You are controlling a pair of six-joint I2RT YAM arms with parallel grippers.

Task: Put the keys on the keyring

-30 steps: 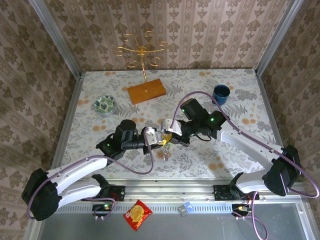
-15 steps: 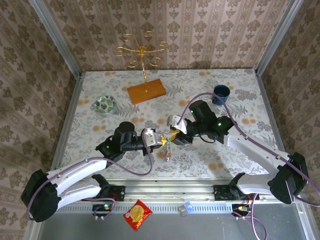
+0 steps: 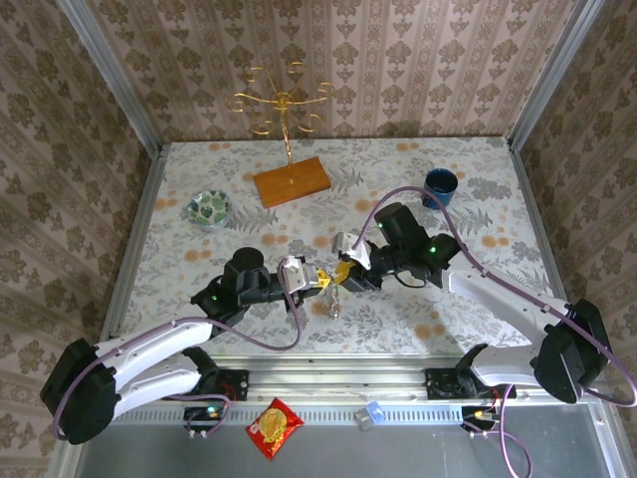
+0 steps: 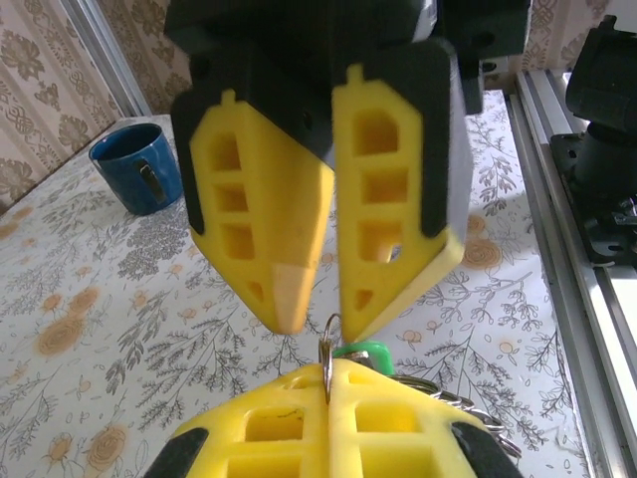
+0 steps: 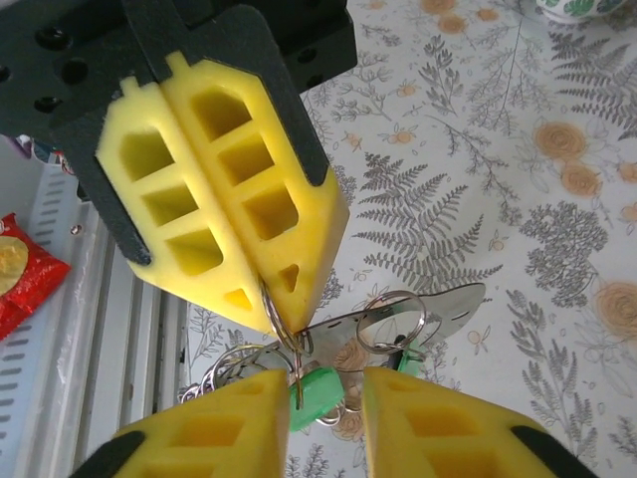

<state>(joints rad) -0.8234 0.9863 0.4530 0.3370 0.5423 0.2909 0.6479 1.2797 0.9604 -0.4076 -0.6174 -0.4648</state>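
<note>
My left gripper [image 3: 317, 282] is shut on a thin wire ring [image 4: 325, 349] of the keyring bunch, held a little above the table. A flat grey band [image 5: 448, 302] hangs from it, along with more wire rings and a chain. A green-headed key [image 5: 326, 391] hangs in the gap between my right gripper's [image 3: 343, 271] yellow fingers, close to one finger [image 5: 214, 433] and apart from the other. A second green head [image 5: 406, 360] peeks out below the band. My right gripper stands open, tip to tip with the left gripper [image 5: 284, 317]. In the left wrist view a green head [image 4: 364, 351] shows behind my shut fingertips.
A gold wire stand on a wooden base [image 3: 290, 180] stands at the back. A small patterned bowl [image 3: 210, 208] is at the left and a blue cup [image 3: 440, 187] at the right. A red snack packet [image 3: 274, 428] lies by the front rail.
My right gripper has opened from shut and drawn back slightly to the right. My left gripper has closed fully on the ring and shifted a little left.
</note>
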